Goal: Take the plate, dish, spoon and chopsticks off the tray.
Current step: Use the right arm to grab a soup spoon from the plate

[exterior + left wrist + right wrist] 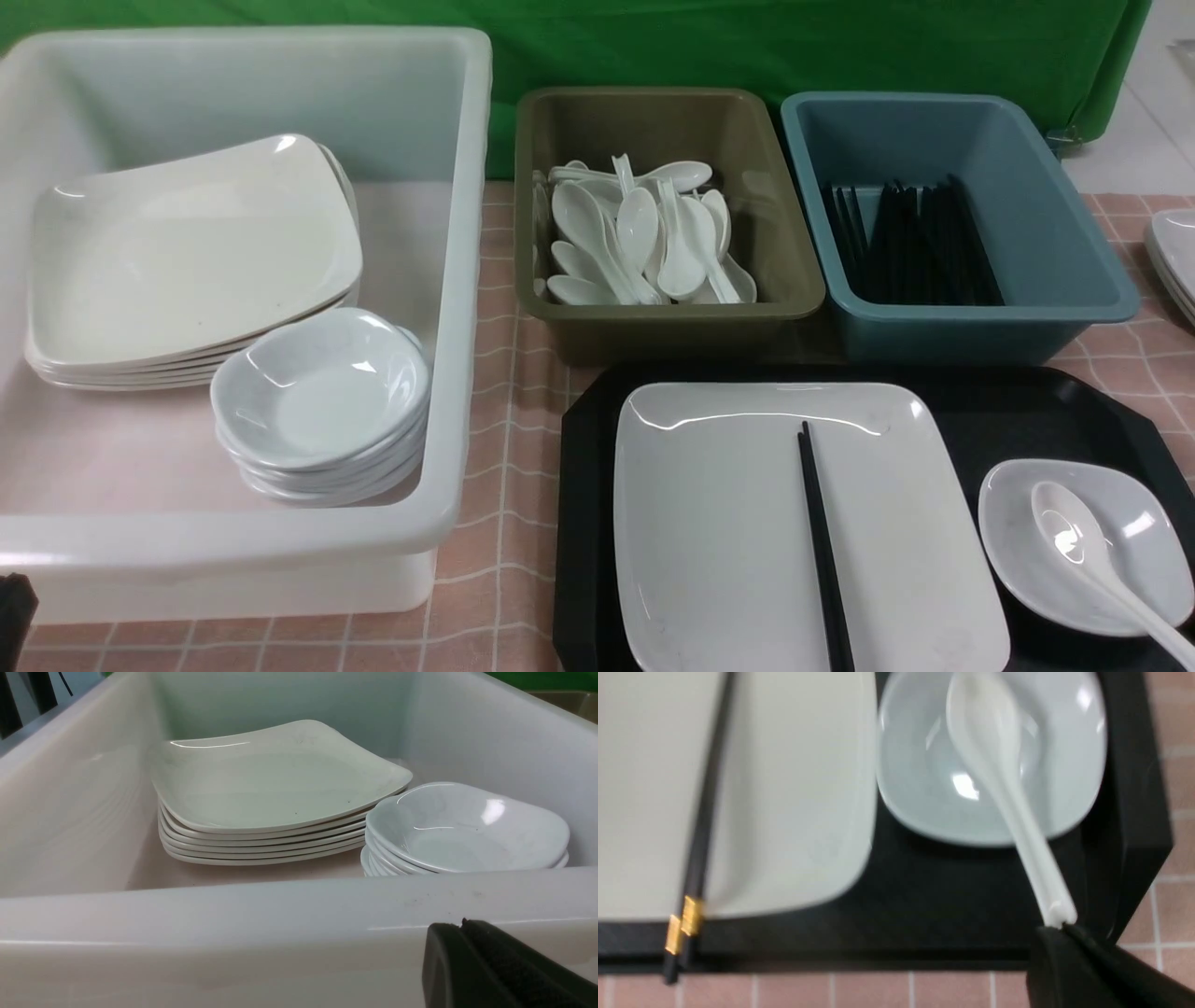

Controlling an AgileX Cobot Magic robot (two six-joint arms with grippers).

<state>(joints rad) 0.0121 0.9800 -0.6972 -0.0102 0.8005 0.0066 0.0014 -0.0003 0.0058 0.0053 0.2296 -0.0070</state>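
right gripper (1063, 931): jaws at handle tip of spoon (987, 737), grip not discernible | left gripper (462, 927): jaws closed, empty, outside white tub (280, 914) | spoon rests in dish (1153, 560) on tray (583, 523) | risk: a pinch too near the handle's end may slip, dropping the spoon and jolting the dish.

Table (504, 392) under a pink checked cloth, carrying tubs, a tray and plates.
A large white tub (457, 280) fills the left of the frame; an olive tub (794, 280) and a blue tub (1055, 233) stand side by side at upper centre and right; the black tray (583, 523) lies at lower right; a stack of white plates (1178, 247) sits at the right edge.
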